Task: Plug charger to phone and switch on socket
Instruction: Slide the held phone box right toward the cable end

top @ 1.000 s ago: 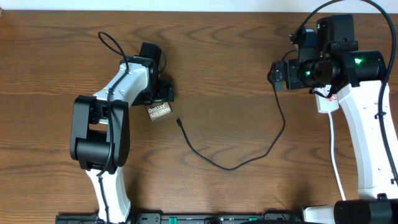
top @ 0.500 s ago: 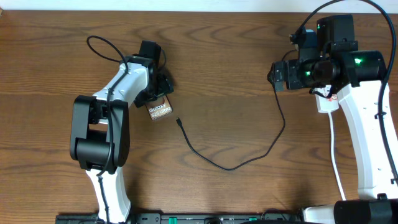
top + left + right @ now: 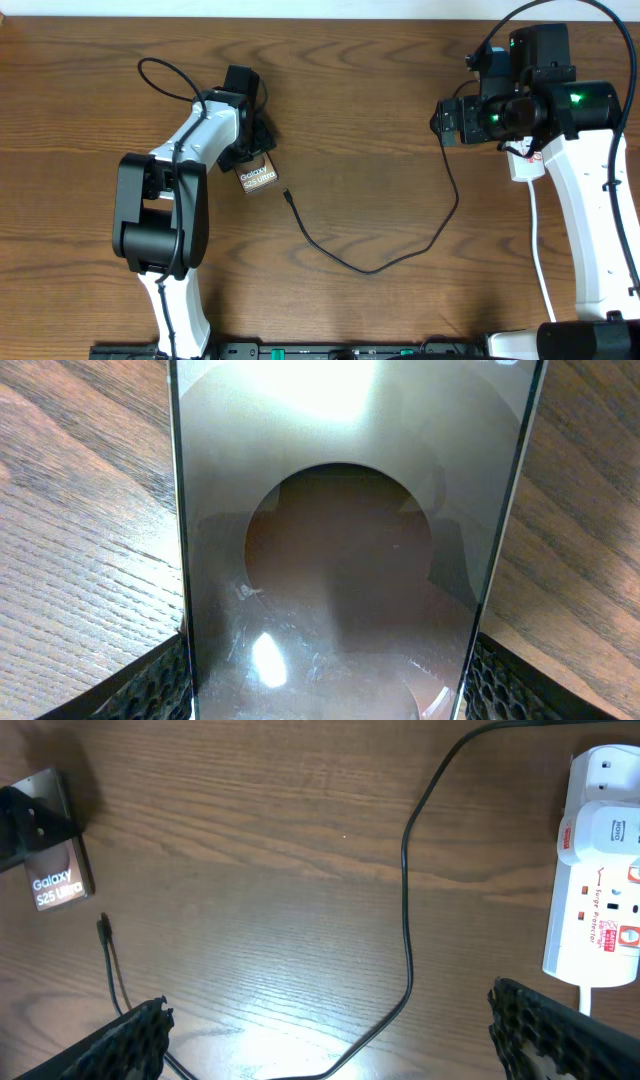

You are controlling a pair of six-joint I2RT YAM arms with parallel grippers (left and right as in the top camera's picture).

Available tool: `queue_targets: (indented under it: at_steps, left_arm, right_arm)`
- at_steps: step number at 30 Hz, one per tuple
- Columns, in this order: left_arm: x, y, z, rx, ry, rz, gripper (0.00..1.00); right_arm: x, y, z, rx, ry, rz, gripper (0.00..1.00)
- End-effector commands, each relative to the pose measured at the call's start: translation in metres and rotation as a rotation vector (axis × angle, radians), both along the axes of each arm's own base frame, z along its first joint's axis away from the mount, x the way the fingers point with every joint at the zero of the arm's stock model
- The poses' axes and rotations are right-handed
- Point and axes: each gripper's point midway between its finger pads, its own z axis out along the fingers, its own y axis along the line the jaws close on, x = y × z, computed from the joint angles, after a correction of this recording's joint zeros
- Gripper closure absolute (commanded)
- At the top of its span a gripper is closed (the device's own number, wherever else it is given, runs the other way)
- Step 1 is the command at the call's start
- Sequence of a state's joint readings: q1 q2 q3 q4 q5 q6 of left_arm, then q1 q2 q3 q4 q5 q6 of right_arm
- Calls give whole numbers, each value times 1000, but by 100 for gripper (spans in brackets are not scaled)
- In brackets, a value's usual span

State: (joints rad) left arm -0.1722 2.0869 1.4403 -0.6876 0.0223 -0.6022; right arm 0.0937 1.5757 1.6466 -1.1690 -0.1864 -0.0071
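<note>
Though brown overhead, phone [image 3: 257, 178] silvery wrist-side.

Overhead straight down; left wrist tight on phone [image 3: 340, 560]; right wrist wider, same phone.

Seen from overhead, my right arm [image 3: 580, 200] covers most of the socket [image 3: 522, 168], and my right wrist view cuts off its far side. The phone [image 3: 340, 560] overfills my left wrist view, both ends cropped. Of my left end effector [image 3: 330, 695] only the finger pads [image 3: 150, 685] show, in the lower corners.
</note>
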Motion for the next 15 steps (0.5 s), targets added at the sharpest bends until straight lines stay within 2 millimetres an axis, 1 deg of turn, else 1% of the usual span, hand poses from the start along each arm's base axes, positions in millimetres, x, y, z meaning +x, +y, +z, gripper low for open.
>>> queue_targets:
  at_steps: [1, 7, 15]
  left_arm:
    - [-15, -2, -14, -2, 57, -31, 25]
    - [-17, -5, -14, -12, 68, -74, 26]
    - [-21, -19, -14, -8, 74, -178, 26]
  right_arm:
    - [3, -1, 9, 12, -23, -11, 1]
    - [4, -1, 9, 12, -27, -10, 1]
    - [4, 0, 10, 13, -30, -10, 1]
